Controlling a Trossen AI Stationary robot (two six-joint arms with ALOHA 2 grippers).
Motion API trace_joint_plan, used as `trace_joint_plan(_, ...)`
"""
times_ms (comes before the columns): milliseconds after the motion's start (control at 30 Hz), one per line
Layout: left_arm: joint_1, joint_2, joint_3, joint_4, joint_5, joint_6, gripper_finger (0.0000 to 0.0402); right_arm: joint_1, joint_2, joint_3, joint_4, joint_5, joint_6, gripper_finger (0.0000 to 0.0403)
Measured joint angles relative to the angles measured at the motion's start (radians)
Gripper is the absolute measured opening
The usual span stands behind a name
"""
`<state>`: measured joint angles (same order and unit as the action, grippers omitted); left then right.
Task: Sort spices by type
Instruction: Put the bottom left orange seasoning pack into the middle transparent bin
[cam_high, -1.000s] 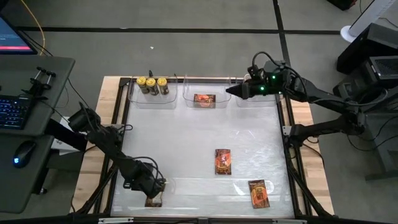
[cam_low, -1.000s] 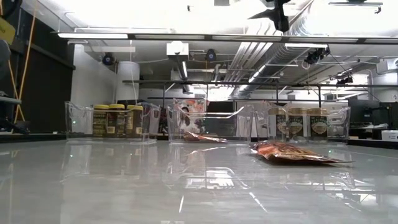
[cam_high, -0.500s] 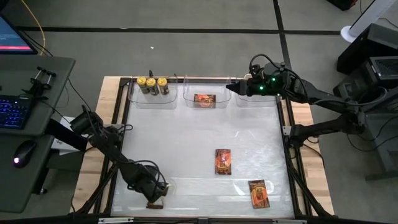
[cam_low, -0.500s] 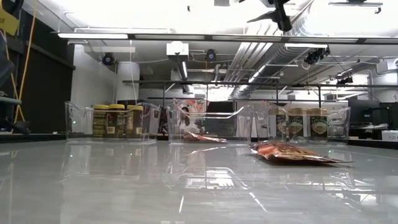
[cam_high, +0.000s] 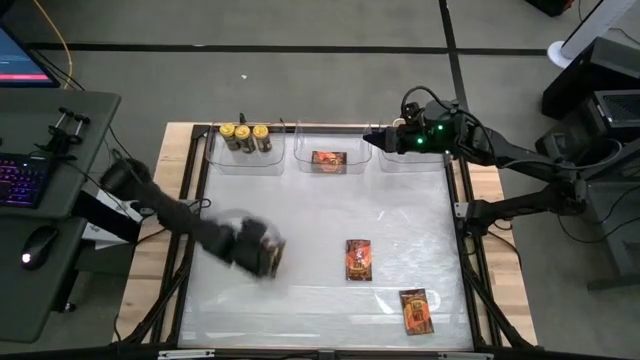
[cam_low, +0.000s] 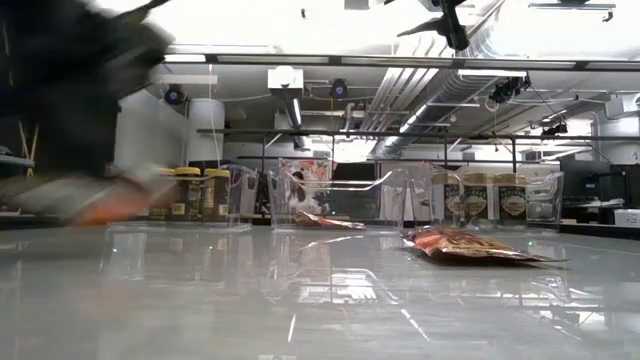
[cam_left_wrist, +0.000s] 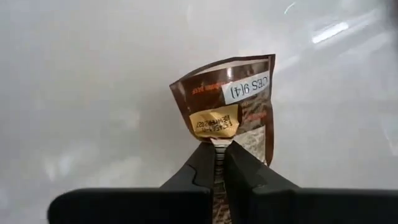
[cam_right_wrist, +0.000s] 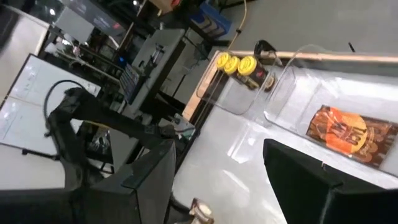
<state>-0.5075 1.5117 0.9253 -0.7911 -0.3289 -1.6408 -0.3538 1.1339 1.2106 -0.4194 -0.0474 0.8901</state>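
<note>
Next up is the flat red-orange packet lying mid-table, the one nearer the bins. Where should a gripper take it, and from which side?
Probably by a short end, coming down from above. The flat red-orange printed packet lies flat on the white table, so there is no side to clamp; its crimped edge gives thin fingers a lip. The left gripper grips its brown packet across the middle, though.

Room: grey floor (cam_high: 300, 70) crossed by dark lines, a side desk (cam_high: 45, 150) with keyboard (cam_high: 20, 180) and mouse (cam_high: 38, 245), ceiling ducts (cam_low: 420, 90) and strip light (cam_low: 170, 58).
</note>
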Motion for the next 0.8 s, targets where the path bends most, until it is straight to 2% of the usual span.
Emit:
trace_joint_plan(100, 0.195, -0.089, 0.006, 0.024, -0.034, 0.357, 0.0004, 0.0, 0.0, 0.0, 0.012, 0.025, 0.0, 0.0238)
trace_joint_plan(200, 0.421, -0.124, 0.077, 0.066, 0.017, 0.682, 0.0002, -0.001, 0.0, 0.0, 0.037, 0.047, 0.0, 0.0238)
trace_joint_plan(300, 0.616, -0.1, 0.182, 0.08, 0.056, 0.994, 0.0001, -0.01, 0.0, 0.0, 0.05, 0.051, 0.0, 0.0238)
trace_joint_plan(433, 0.801, -0.026, 0.373, 0.105, 0.071, 1.333, 0.0001, -0.027, 0.0, 0.0, 0.051, 0.039, -0.035, 0.0238)
trace_joint_plan(600, 0.948, 0.131, 0.602, 0.098, 0.069, 1.692, 0.0, -0.033, 0.0, 0.0, 0.069, 0.012, -0.101, 0.0238)
trace_joint_plan(700, 0.994, 0.221, 0.713, 0.111, 0.081, 1.85, 0.0, -0.032, 0.0, 0.0, 0.085, 0.013, -0.103, 0.0238)
trace_joint_plan(800, 1.024, 0.316, 0.791, 0.137, 0.137, 2.022, 0.0, -0.032, 0.0, 0.0, 0.096, 0.013, -0.104, 0.0238)
